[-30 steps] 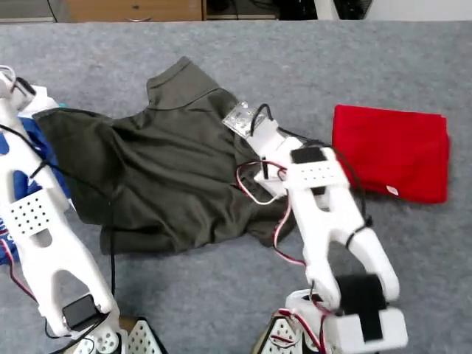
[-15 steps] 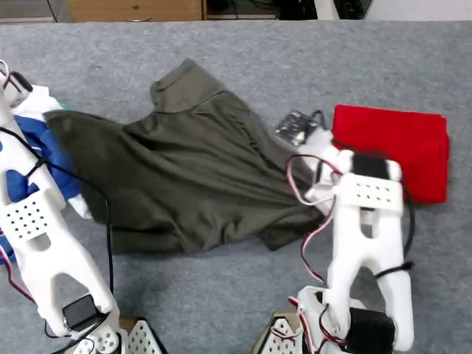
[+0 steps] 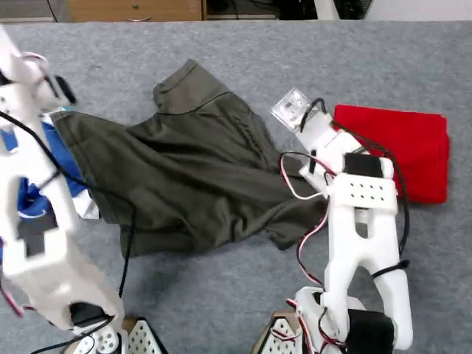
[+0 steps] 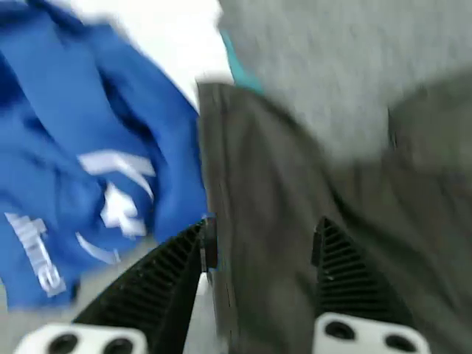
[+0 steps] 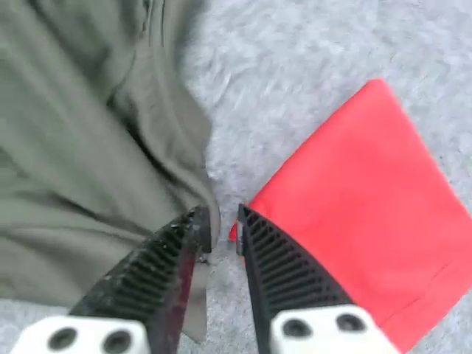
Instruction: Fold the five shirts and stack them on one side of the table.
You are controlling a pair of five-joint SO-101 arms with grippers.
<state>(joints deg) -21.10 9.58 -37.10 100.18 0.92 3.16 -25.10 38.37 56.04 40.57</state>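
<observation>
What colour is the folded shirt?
The folded shirt is red, clearest in the high view.

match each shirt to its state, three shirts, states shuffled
Things:
1. olive shirt
2. red shirt
3. blue shirt

States:
a. folded into a neat rectangle
b. crumpled, partly under another shirt
c. spread out unfolded in the middle

Pairs: 1-c, 2-a, 3-b
</observation>
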